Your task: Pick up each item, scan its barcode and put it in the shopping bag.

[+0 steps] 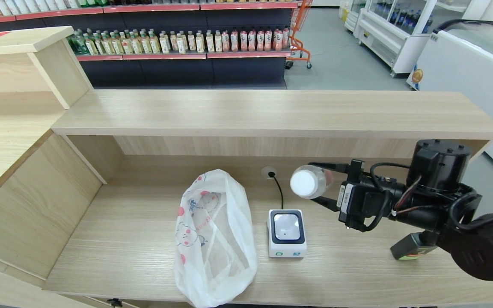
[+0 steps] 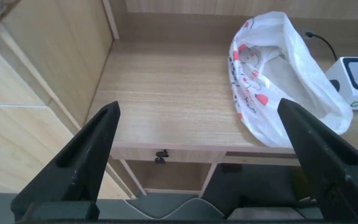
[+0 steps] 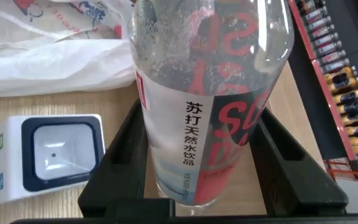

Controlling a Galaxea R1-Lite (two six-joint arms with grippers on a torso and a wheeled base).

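**A:** What do we meet first, nearest to us?

**B:** We meet the left gripper (image 2: 199,107), out in front of the wooden desk (image 1: 122,239) at its front edge. Its two dark fingers are spread wide and there is nothing between them.

**A:** And on the desk itself?

**B:** Closest to the front edge we find the shopping bag (image 1: 214,235). It is thin white plastic with red and blue cartoon prints, lying slumped with its mouth loosely open. Just beside it, toward the right, sits the scanner (image 1: 287,233), a small white box with a dark-framed window facing up. Farther right, a small dark box (image 1: 411,250) with a green edge rests on the desk under the right arm.

**A:** Where is the bottle?

**B:** We see the bottle (image 1: 310,182) held off the desk, just beyond the scanner and a little to its right. It lies on its side with a white round end turned toward us. It is clear, with a white and red label. The right gripper (image 1: 328,184) has its fingers closed against both sides of it.

**A:** And behind that?

**B:** A black cable (image 1: 278,188) runs from the scanner to a port in the desk. Above that is a raised counter top (image 1: 272,113), and beyond it store shelves (image 1: 178,40) lined with drink bottles.
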